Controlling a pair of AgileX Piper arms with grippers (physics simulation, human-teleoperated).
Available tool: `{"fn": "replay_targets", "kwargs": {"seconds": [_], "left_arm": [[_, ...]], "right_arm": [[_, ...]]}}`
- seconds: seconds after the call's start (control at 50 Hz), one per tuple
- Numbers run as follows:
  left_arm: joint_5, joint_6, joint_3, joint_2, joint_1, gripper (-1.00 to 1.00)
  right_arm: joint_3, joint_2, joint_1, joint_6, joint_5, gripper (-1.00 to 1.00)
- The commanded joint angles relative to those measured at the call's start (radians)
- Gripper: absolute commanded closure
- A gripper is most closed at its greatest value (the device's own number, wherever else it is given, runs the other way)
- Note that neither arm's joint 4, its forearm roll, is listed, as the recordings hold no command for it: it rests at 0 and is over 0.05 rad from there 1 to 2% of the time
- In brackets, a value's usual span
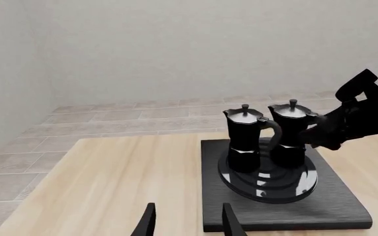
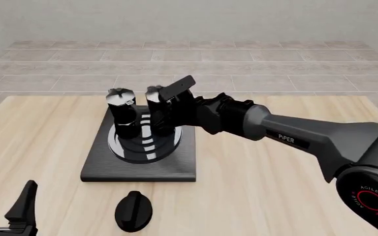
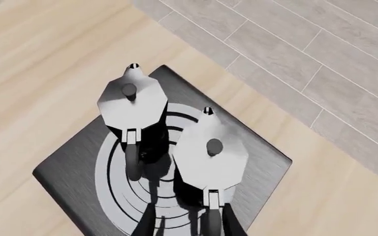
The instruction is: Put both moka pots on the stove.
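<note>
Both moka pots stand upright side by side on the ringed burner of the stove (image 2: 97, 167). The left moka pot (image 2: 121, 112) stands free, with its handle toward the front right. My right gripper (image 2: 173, 109) reaches the right moka pot (image 2: 155, 101) from the right. In the right wrist view its fingers (image 3: 148, 222) straddle that pot's handle (image 3: 212, 204) with a gap on one side, so the right gripper (image 3: 189, 226) is open. My left gripper (image 1: 187, 223) is open and holds nothing, hanging low near the table's front left edge (image 2: 4, 197), well short of the stove (image 1: 287, 211).
A low black oval knob (image 2: 134, 210) lies on the wooden table just in front of the stove. My right arm (image 2: 294, 140) stretches across the table's right half. Bare wood (image 2: 31, 132) lies left of the stove, with a tiled floor beyond the far edge.
</note>
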Motion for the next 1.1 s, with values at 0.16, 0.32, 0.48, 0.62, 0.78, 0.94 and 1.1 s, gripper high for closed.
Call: {"fn": "replay_targets", "kwargs": {"seconds": [0.16,0.32,0.48,0.62,0.78,0.94,1.1], "left_arm": [[0.000,0.000,-0.001,0.000,0.000,-1.00],[0.000,0.000,-0.001,0.000,0.000,-1.00],[0.000,0.000,-0.001,0.000,0.000,-1.00],[0.000,0.003,0.002,-0.003,0.000,-1.00],[0.001,0.006,-0.001,0.001,-0.001,-1.00],[0.001,0.010,-0.002,0.000,-0.001,-1.00],[0.003,0.013,0.000,-0.004,-0.001,-1.00]], "right_arm": [[-0.002,-0.004,0.009,-0.001,0.004,-1.00],[0.002,-0.018,0.010,-0.008,0.010,-1.00],[0.010,-0.043,0.001,-0.026,0.025,-1.00],[0.018,-0.070,-0.005,-0.045,0.043,-1.00],[0.042,-0.119,-0.009,-0.064,0.066,-1.00],[0.080,-0.183,-0.001,-0.063,0.076,-1.00],[0.144,-0.276,0.014,-0.076,0.087,-1.00]]}}
